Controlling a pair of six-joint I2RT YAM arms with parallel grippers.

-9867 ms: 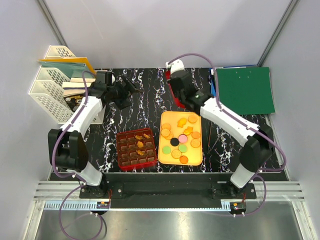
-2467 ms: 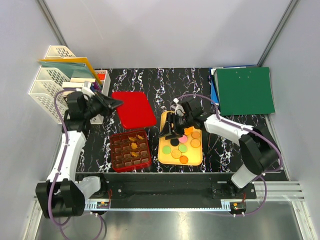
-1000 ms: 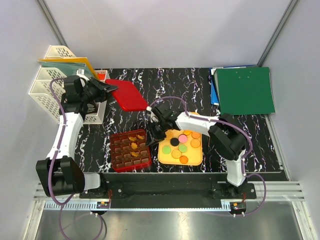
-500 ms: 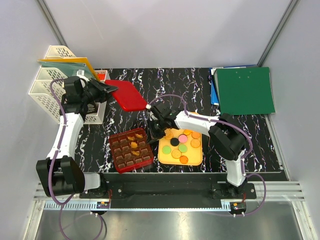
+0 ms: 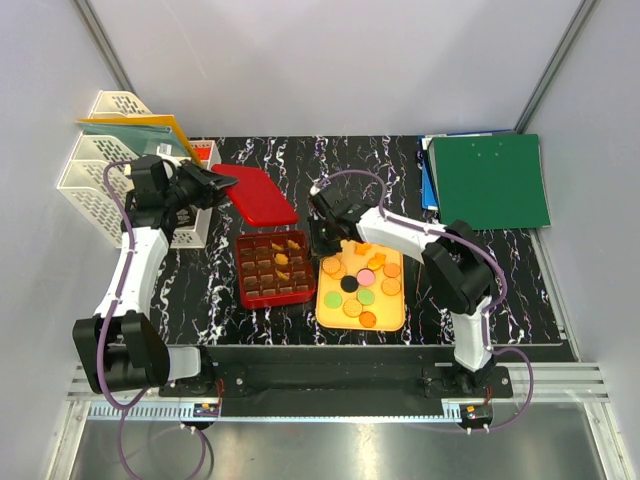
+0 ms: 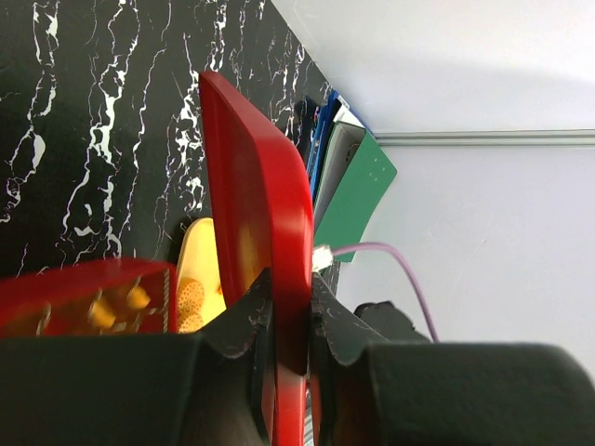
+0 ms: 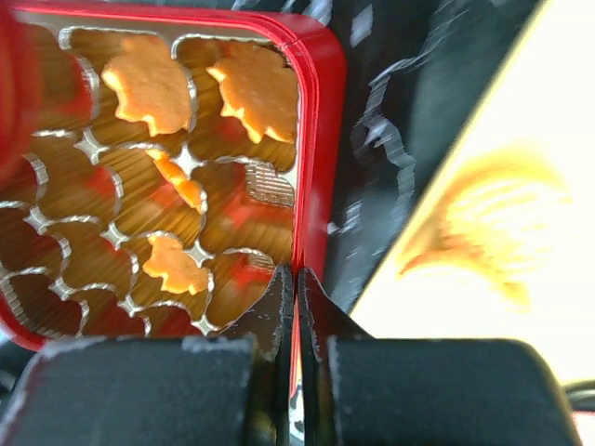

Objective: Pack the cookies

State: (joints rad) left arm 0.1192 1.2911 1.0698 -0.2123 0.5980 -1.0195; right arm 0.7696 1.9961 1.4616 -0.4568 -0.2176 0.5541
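Cookies [image 5: 349, 284]: most lie on the yellow tray [image 5: 395, 312], a few in the red grid box [image 5: 274, 301]. From the top view I cannot read the right grip. In the right wrist view, the right gripper [image 7: 295, 279] is pinched, apparently on the box wall, with boxed cookies just beyond its fingertips. In the left wrist view, the left gripper [image 6: 288, 299] clamps the red lid [image 6: 256, 186].

The black tabletop [image 5: 330, 170] looks like polished marble, white-veined and faintly glossy. The flat red plastic lid [image 6: 260, 186] is smooth with a soft sheen. The red plastic grid box [image 7: 321, 139] carries a shiny, ribbed gold-coloured liner [image 7: 263, 186]. The small orange biscuit cookies [image 7: 149, 88] look matt and grainy. The yellow plastic tray [image 5: 392, 312] is smooth and satin. The black fingers [image 6: 232, 325] of the left tool [image 6: 288, 325] look matt and finely rough.
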